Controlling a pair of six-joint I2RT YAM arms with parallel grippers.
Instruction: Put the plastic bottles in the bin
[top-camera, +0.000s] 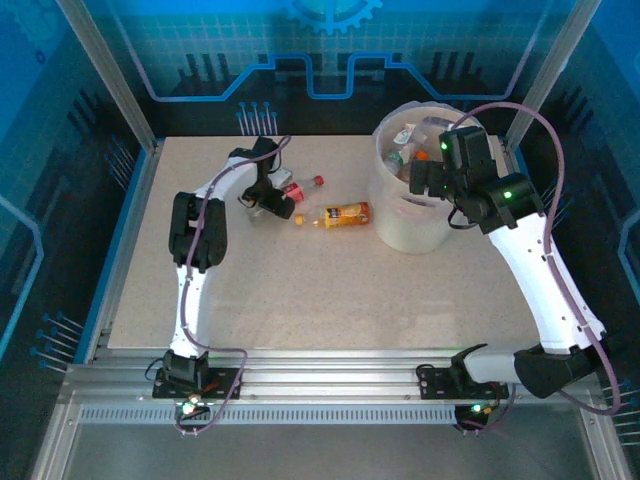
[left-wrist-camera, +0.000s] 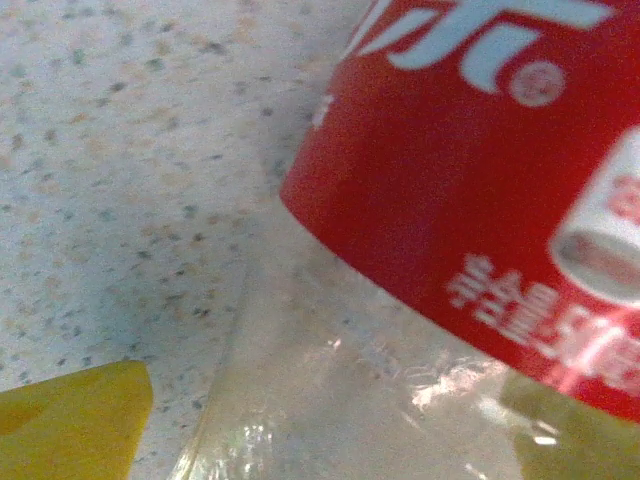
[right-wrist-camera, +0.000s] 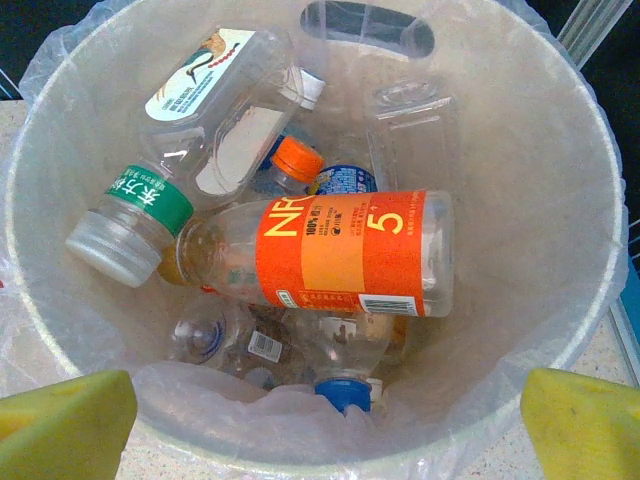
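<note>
Counter: speckled beige counter (top-camera: 300, 290); both arms reach in from its near edge.
Bin: the translucent whitish bin (top-camera: 408, 232) stands upright at the far right corner of the counter. It is lined with a thin plastic bag and has a slot handle (right-wrist-camera: 368, 22) in its wall.
Bin contents: several plastic bottles lie heaped inside. Uppermost is an orange-banded bottle (right-wrist-camera: 340, 250) on its side. Around it are a green-banded, white-labelled clear bottle (right-wrist-camera: 220, 90), an orange cap (right-wrist-camera: 297, 160) and a blue cap (right-wrist-camera: 340, 392), among crushed clear ones.
Bottles outside bin: two, both lying near the far edge. The red-labelled bottle (top-camera: 300, 188) lies left of centre, red cap toward the bin. The orange-labelled bottle (top-camera: 345, 214) lies between it and the bin, just beside the bin's wall; contact cannot be told.
Left end effector (top-camera: 272, 203): down at the counter, jaws wide, straddling the red-labelled bottle's clear body. One yellow finger (left-wrist-camera: 70, 425) stands clear of it, with bare counter between. The other side is seen only through the plastic. No grip is evident.
Right end effector (right-wrist-camera: 325, 435): above the bin mouth, tilted well away from straight down, jaws fully apart, holding nothing.
</note>
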